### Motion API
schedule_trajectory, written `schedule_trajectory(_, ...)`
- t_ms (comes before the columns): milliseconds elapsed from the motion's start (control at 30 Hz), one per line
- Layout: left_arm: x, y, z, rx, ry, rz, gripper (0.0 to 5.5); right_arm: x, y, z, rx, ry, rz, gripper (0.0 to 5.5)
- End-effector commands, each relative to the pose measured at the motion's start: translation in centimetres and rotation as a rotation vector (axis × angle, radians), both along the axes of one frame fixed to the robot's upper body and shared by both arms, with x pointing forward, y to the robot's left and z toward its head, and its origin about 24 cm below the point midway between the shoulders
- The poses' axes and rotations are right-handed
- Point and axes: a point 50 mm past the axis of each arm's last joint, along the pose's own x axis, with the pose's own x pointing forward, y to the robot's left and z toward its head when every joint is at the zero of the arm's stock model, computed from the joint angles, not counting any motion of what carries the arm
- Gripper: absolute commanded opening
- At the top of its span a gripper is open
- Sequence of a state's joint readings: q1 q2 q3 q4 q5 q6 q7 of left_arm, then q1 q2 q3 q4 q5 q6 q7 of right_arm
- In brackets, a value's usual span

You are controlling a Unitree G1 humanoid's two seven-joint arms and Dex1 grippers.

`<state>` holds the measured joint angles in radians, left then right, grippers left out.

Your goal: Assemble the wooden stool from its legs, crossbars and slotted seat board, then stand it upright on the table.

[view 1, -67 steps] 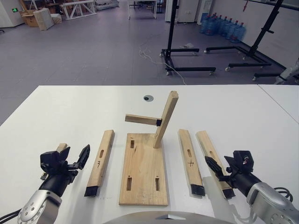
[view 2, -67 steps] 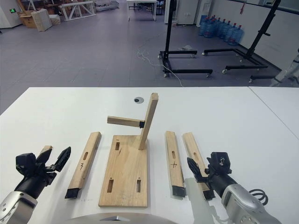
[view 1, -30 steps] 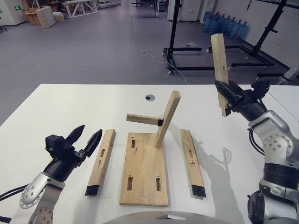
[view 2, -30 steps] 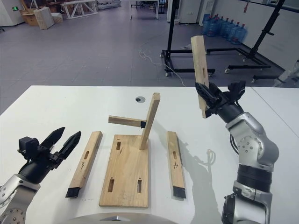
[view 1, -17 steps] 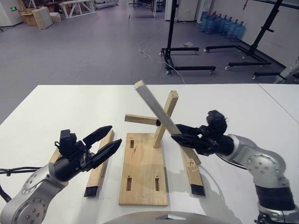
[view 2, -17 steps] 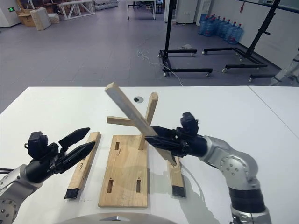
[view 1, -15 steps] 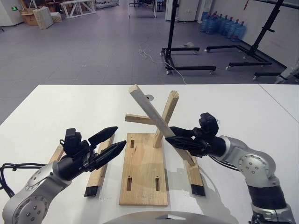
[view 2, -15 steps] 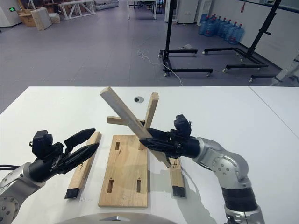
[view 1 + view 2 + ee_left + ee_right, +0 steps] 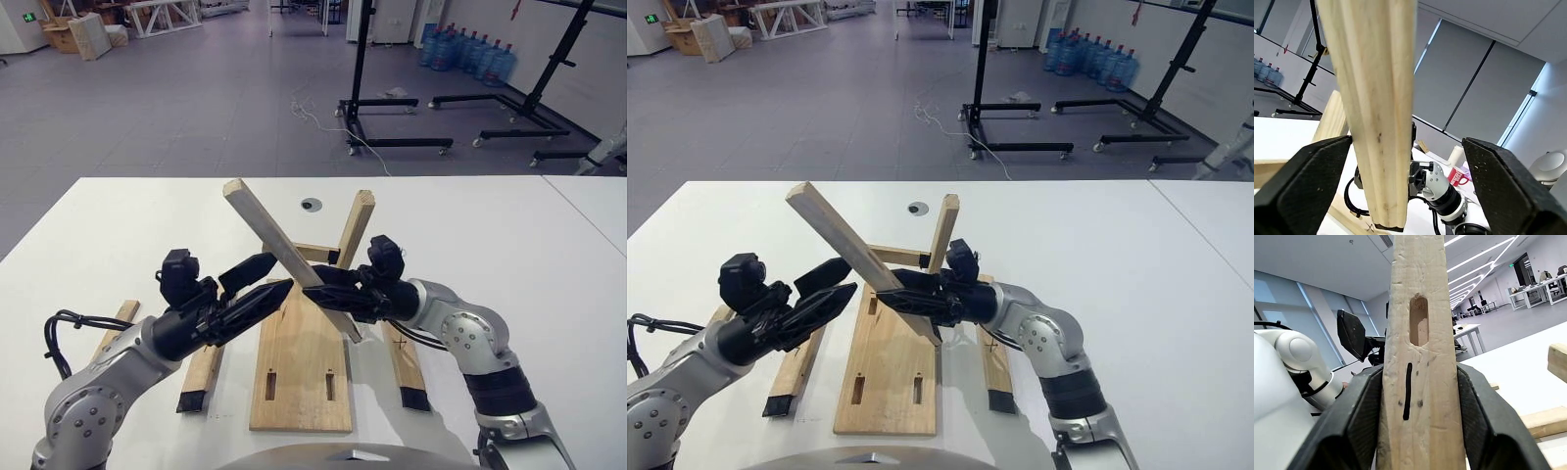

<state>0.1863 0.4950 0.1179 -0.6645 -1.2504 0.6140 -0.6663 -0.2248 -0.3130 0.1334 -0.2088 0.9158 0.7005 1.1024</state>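
Note:
The slotted seat board (image 9: 299, 377) lies flat mid-table. One leg (image 9: 357, 223) stands upright in it, with a crossbar (image 9: 315, 253) jutting to the left. My right gripper (image 9: 323, 281) is shut on a second slotted leg (image 9: 257, 220), held slanting above the board with its upper end to the left. My left gripper (image 9: 278, 273) is open, with its fingertips just short of that leg; in the left wrist view the leg (image 9: 1376, 112) sits just beyond the fingers (image 9: 1305, 196). Two more legs (image 9: 200, 374) (image 9: 403, 360) lie beside the board.
A short crossbar (image 9: 118, 323) lies at the table's left, behind my left arm. A round cable hole (image 9: 312, 205) sits near the far edge. Beyond the table are black wheeled racks (image 9: 392, 108) and open floor. A second table (image 9: 598, 206) adjoins on the right.
My right gripper has carried the slanted leg leftward over the board. My left gripper has come in from the left, and its open fingers now point at that leg, not yet around it.

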Motion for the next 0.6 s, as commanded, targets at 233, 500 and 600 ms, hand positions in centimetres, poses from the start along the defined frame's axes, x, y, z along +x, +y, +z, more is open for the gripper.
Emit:
schedule_trajectory(233,0.8,-0.4,-0.1,0.032,-0.02,0.0,4.13,0.4,0.6,-0.7,-0.111,-0.082,0.073,2.02)
schedule_trajectory(500,0.8,-0.5,-1.0,0.067,-0.043,0.032,2.97,0.8,0.7,-0.8,-0.089,-0.065,0.068,2.02)
schedule_trajectory(600,1.1,-0.6,-1.3,0.102,-0.056,0.051,2.59,0.9,0.6,-0.9,-0.095,-0.071,0.068,2.02)
